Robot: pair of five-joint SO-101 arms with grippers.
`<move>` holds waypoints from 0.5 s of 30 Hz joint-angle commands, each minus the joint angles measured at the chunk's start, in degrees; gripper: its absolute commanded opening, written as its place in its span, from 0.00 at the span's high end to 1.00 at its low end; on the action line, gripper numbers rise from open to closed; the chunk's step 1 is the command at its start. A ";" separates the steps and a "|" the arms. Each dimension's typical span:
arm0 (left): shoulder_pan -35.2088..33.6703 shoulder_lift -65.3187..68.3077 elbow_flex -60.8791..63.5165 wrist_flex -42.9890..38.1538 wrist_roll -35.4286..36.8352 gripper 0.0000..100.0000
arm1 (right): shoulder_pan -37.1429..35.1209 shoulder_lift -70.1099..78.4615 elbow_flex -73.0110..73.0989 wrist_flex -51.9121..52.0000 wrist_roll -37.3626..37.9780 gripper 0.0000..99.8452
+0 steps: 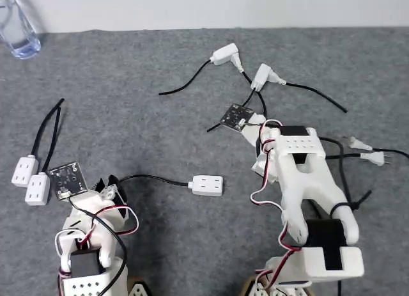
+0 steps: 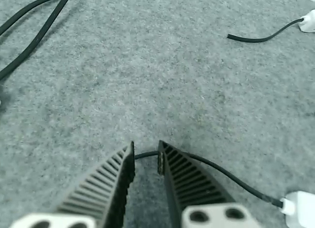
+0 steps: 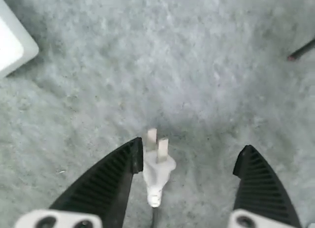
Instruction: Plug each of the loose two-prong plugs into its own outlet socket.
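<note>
Grey felt is covering the table [image 1: 147, 130]. The right gripper [image 3: 192, 151] is hovering low with its fingers spread wide. A white two-prong plug [image 3: 158, 166] is lying flat between them, touching one finger, prongs pointing away from the wrist; nothing is clamped yet.

The left gripper [image 2: 146, 156] is sitting by the near-left corner. Its fingers are almost together with a narrow gap, and a black cable [image 2: 221, 176] is crossing that gap; can't tell if it's pinched. The cable is running to a white socket [image 1: 206, 185] lying mid-table toward the near edge, slots showing, nothing in them.

A second socket [image 1: 25, 170] and a third socket [image 1: 38, 188] are lying side by side at the left edge. A spare plug [image 1: 358, 143] and a second spare plug [image 1: 378, 158] are lying near the right edge.

Judging the handling: the plug is light, hard plastic with stiff prongs, likely sliding on the felt, and its limp cord is probably tugging at it. Best hold is across the body behind the prongs, not on the cord. The socket is light too and probably skids when pushed.

A clear bottle [image 1: 18, 34] is standing at the far-left corner, contents unreadable.
</note>
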 commanded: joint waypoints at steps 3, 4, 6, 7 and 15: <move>-0.18 -0.44 -0.48 0.44 -0.44 0.92 | 3.82 -1.27 -0.35 -0.48 0.97 0.71; -0.18 -0.44 -0.48 0.44 -0.44 0.92 | 4.44 -1.45 -0.18 -0.48 0.97 0.71; -0.09 -0.44 -0.48 0.44 -0.44 0.92 | 5.41 -1.89 -0.18 -0.57 1.14 0.71; -0.09 -0.44 -0.48 0.44 -0.44 0.92 | 5.93 -1.89 -0.18 -0.57 2.02 0.71; -0.18 -0.35 -0.48 0.44 -0.44 0.92 | 10.86 -1.36 0.09 -7.16 4.92 0.72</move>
